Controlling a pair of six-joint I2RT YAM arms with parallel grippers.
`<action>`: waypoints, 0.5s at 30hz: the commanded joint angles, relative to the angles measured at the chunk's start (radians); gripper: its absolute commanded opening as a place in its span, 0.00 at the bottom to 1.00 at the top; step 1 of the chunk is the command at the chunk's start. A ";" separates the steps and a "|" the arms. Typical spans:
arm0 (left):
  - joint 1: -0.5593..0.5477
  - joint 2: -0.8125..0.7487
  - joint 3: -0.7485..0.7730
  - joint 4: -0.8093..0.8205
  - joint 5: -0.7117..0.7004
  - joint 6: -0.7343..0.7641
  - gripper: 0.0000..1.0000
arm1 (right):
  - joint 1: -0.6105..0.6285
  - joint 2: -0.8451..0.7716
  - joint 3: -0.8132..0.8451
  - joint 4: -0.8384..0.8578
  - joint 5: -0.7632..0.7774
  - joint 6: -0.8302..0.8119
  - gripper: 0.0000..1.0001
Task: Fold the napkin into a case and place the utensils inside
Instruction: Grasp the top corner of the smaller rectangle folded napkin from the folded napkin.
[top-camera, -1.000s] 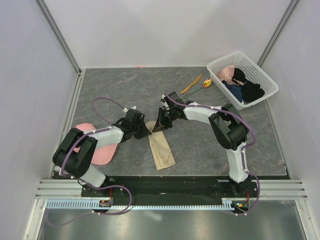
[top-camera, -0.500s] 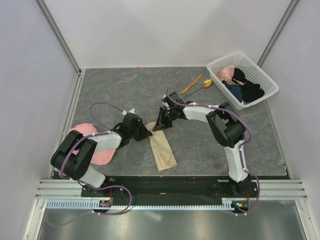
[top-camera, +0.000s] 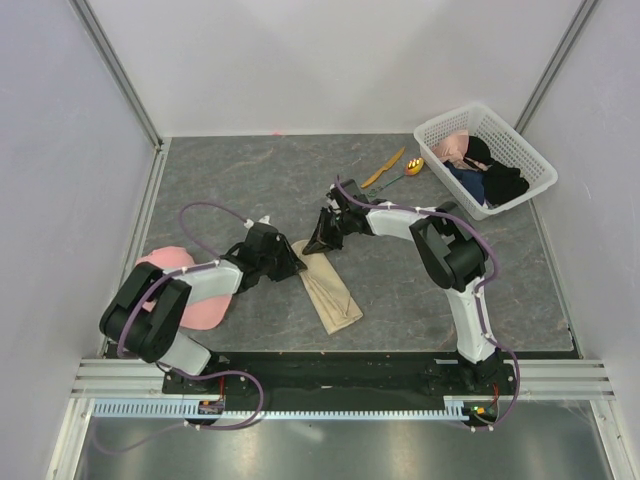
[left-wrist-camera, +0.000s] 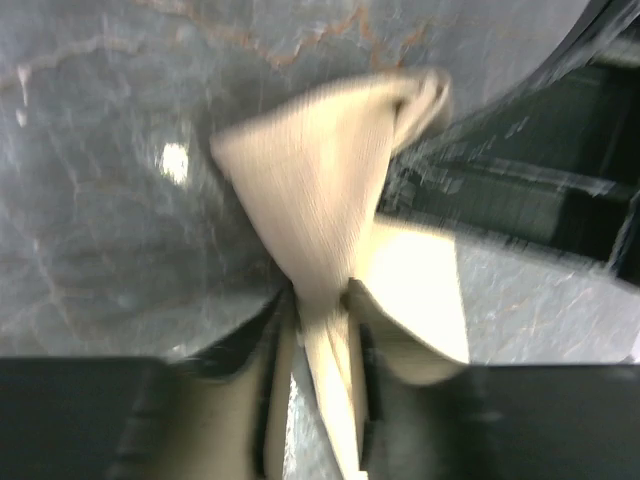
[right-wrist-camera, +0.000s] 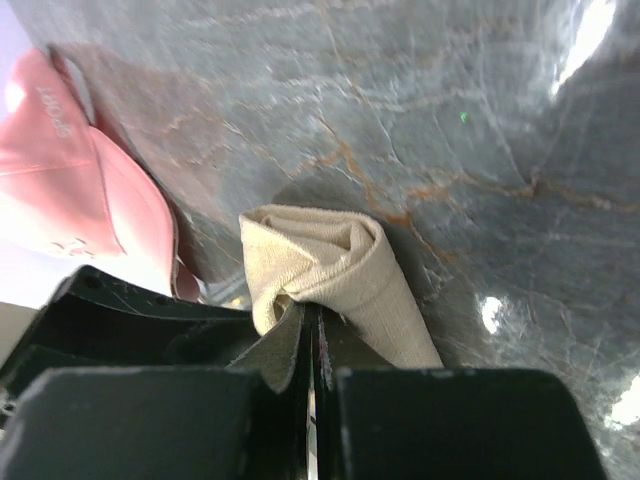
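Top view. The napkin (top-camera: 332, 292), folded to a long strip, lay between the arms, its long axis running far-left to near-right; both grippers met its far end. The right gripper (top-camera: 320, 240) was clenched on that end, bunching it. The left gripper (top-camera: 292, 266), just beside, straddled a fold with fingers apart — whether it gripped could not be told through the blur. Knife (top-camera: 383, 168) and spoon (top-camera: 404, 173) lay farther back and right, well apart from the napkin, nearer the right arm. Lettering on the pink cap (right-wrist-camera: 70, 190) — too small to read.
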 joint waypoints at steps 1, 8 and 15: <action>-0.005 -0.101 0.070 -0.196 -0.013 0.078 0.41 | -0.015 -0.072 -0.036 0.076 -0.001 0.016 0.01; 0.002 -0.160 0.223 -0.408 -0.168 0.166 0.35 | -0.013 -0.117 -0.087 0.070 -0.007 0.002 0.02; 0.016 0.020 0.365 -0.448 -0.125 0.236 0.36 | 0.003 -0.103 -0.081 0.095 -0.015 0.020 0.02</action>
